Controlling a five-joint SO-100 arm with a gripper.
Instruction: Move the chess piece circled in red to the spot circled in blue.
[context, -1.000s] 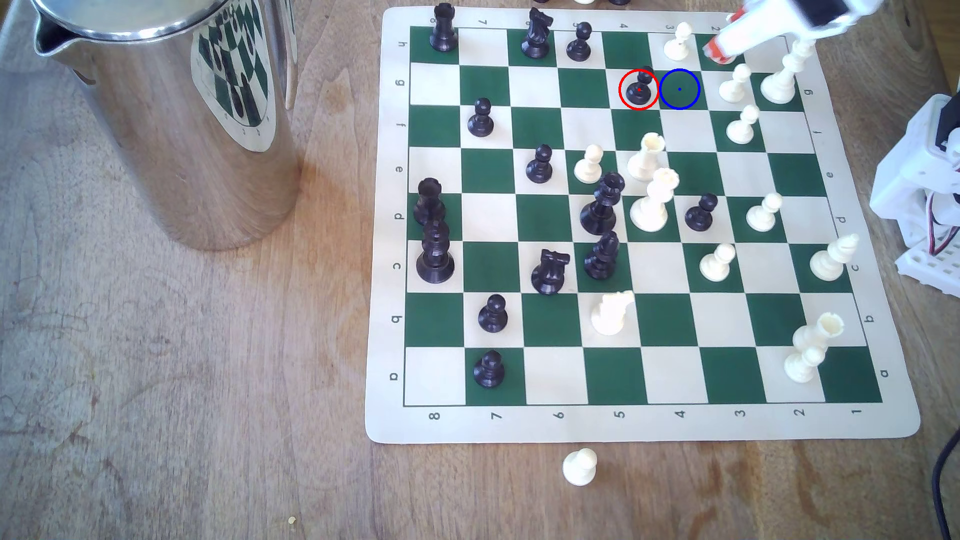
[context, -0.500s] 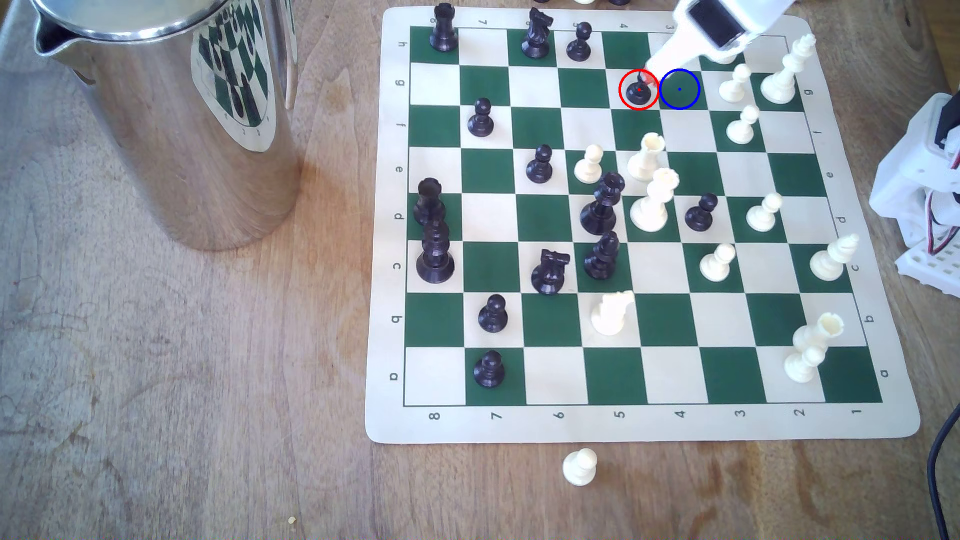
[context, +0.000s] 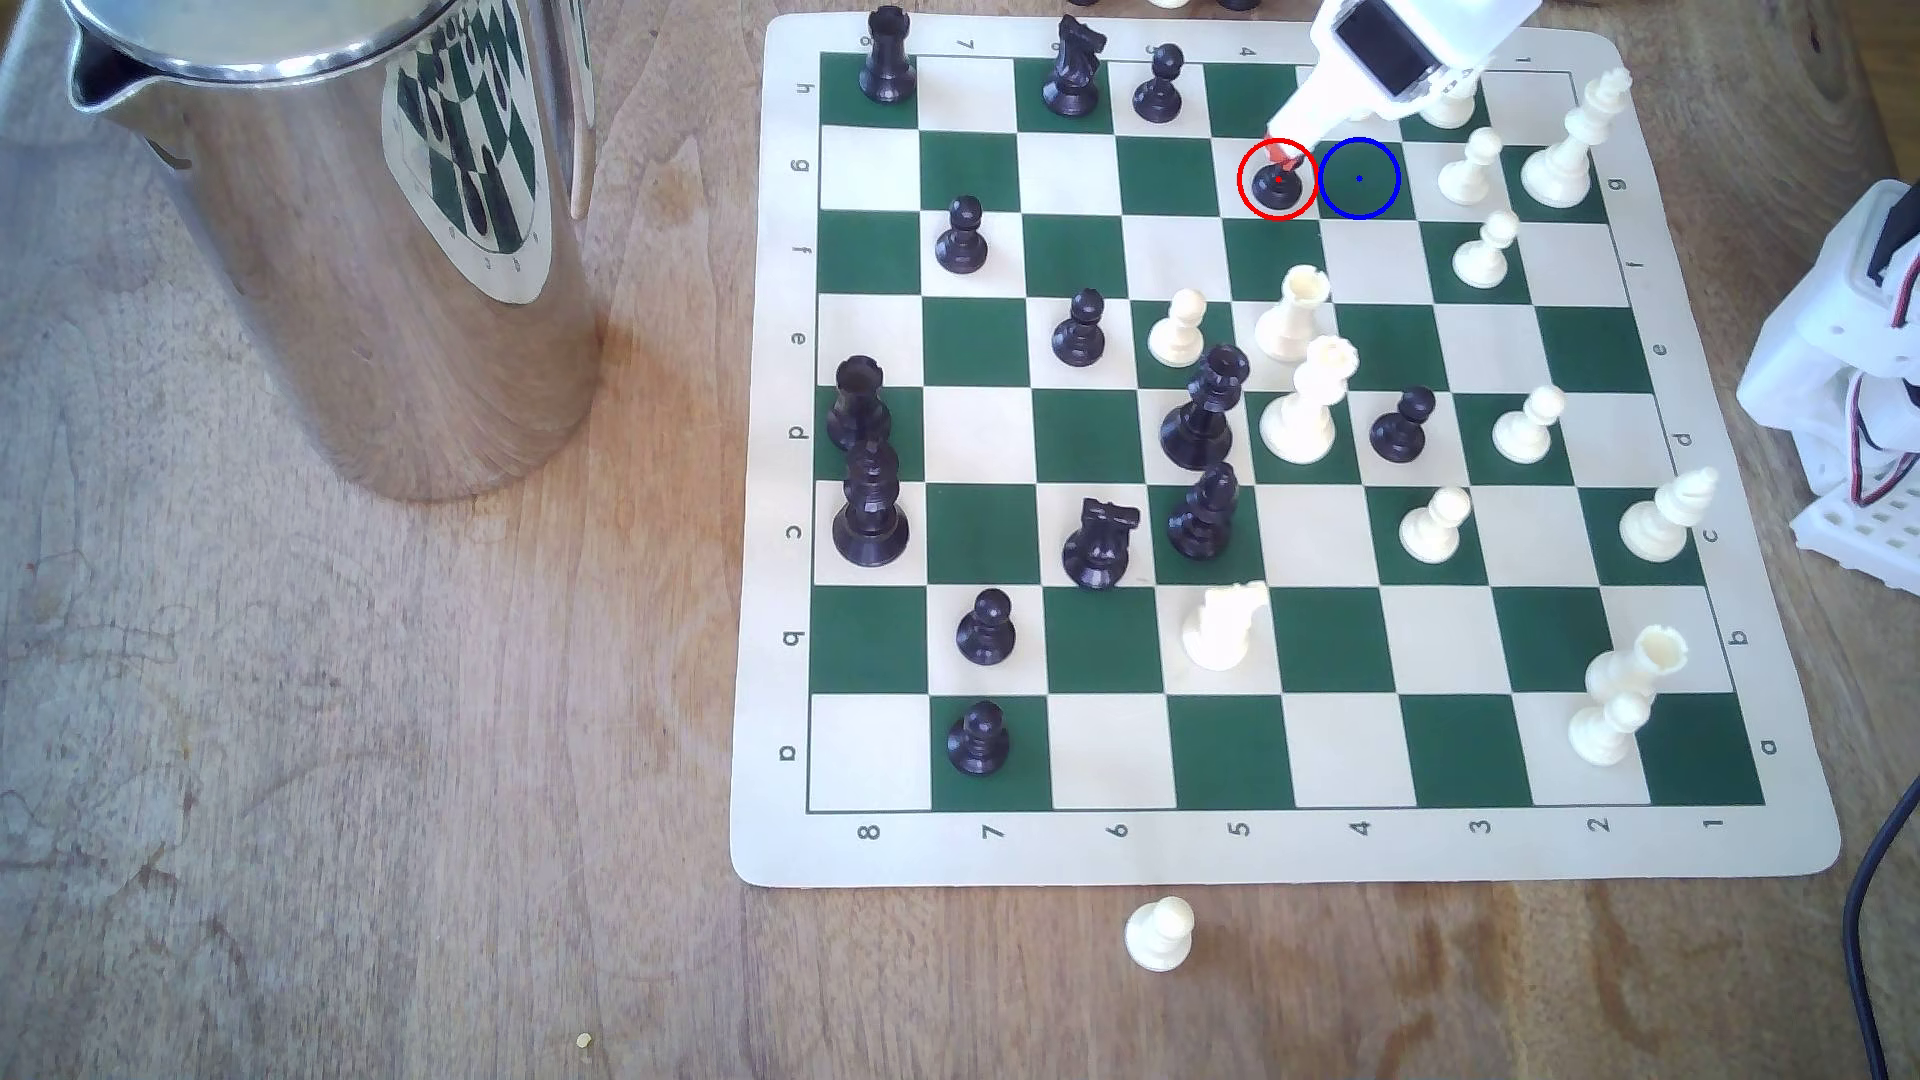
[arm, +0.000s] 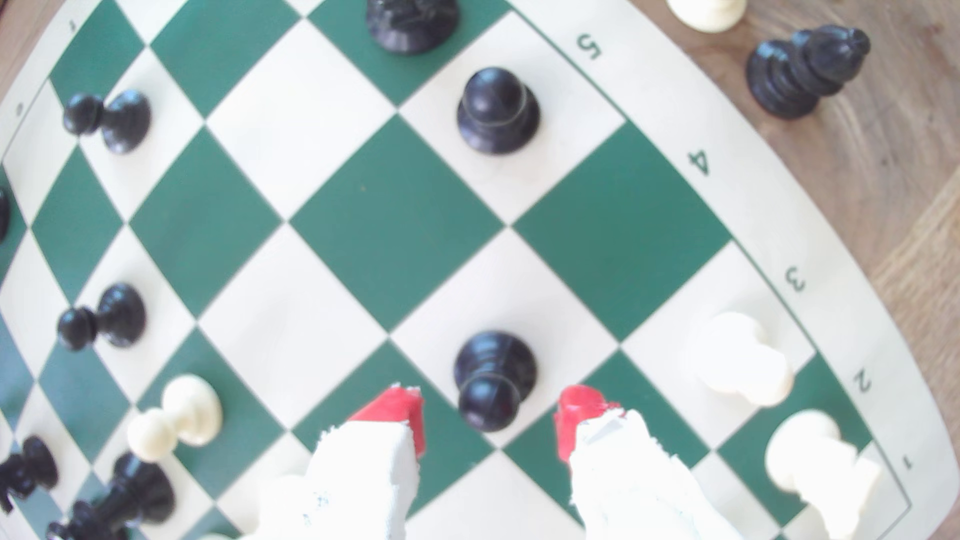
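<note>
**One black pawn between spread gripper tips, on its red-ringed square**

One landmark serves for all positions: the red ring (context: 1277, 179) drawn on a cream square of the board (context: 1288, 852).

- **Pawn.** The pawn (context: 1276, 183) stands upright inside the red ring, base flat on the cream square. In the wrist view the pawn (arm: 493, 379) sits between the two red pads (arm: 397, 415), with a clear gap on each side.
- **Gripper.** The gripper (context: 1288, 158) reaches down over the red ring from the board's far edge. Its red tip overlaps the upper right of the ring in the exterior view. The jaws stand apart, flanking the pawn's head; neither pad touches the pawn in the wrist view.
- **Spot.** The spot (context: 1359, 179), a green square with a blue ring and centre dot, lies directly next to the red ring on the exterior view's right. No piece stands on it.
- **Neighbours.** A white pawn (context: 1470, 166) stands beyond the spot, on the side away from the red ring. Another black pawn (context: 1157, 85) stands diagonally from the red ring, toward the far edge and the exterior view's left.
</note>
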